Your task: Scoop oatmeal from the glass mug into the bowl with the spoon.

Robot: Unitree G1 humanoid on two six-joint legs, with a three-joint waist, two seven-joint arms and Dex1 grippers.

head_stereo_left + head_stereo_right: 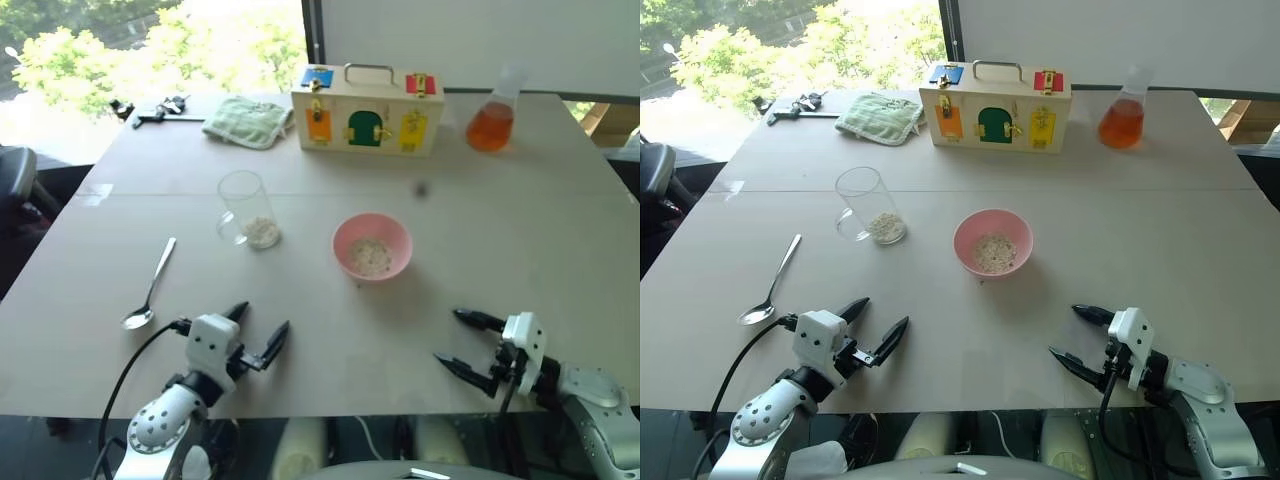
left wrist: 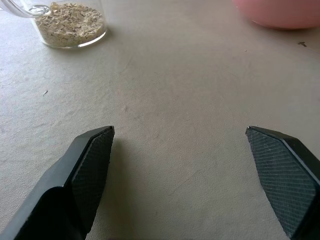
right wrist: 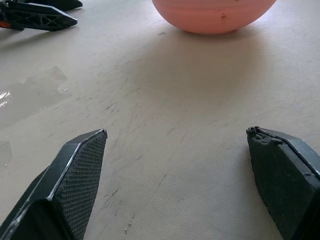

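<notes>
We see a pale grey-beige tabletop (image 1: 520,230) under everything. The bowl (image 1: 372,246) is pink, the oatmeal (image 1: 262,232) off-white and flaky, the glass mug (image 1: 246,207) clear and colourless, the spoon (image 1: 149,288) shiny silver. Each end effector has black fingers with a fine cross-hatched pad texture (we read it on the left pads (image 2: 92,170)) and a white housing behind. Farther back we note a cream wooden box (image 1: 368,110) with blue, red, orange, green and yellow panels, a pale green checked cloth (image 1: 248,121) and a flask (image 1: 491,125) of orange liquid.

Left gripper (image 2: 180,150) spread wide above table (image 2: 170,100), glass mug (image 2: 70,22) holding oatmeal (image 2: 70,20), pink bowl (image 2: 282,12) edge
</notes>
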